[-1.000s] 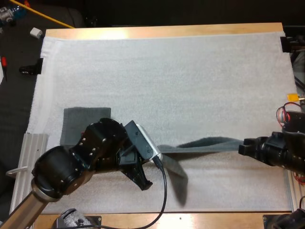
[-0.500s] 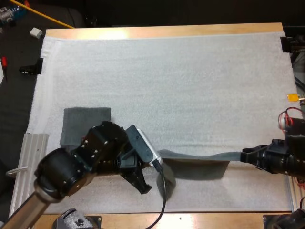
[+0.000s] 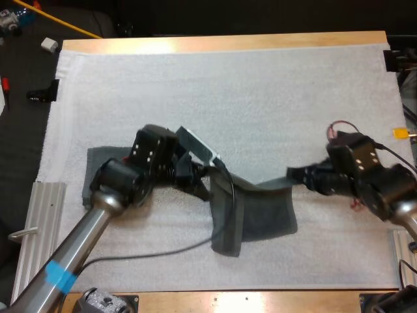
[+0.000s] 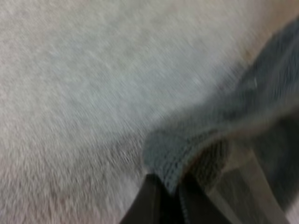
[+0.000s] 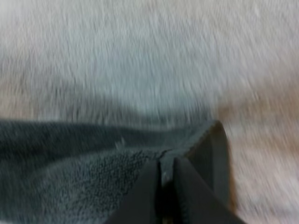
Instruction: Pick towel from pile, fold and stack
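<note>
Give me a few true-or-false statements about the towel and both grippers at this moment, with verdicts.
1. The left gripper is shut on the towel. True.
2. The right gripper is open above the mat. False: it is shut on the towel's other end.
3. The towel lies flat, fully spread. False: it sags between the grippers, bunched.
4. A folded towel lies on the mat near the left gripper. True.
</note>
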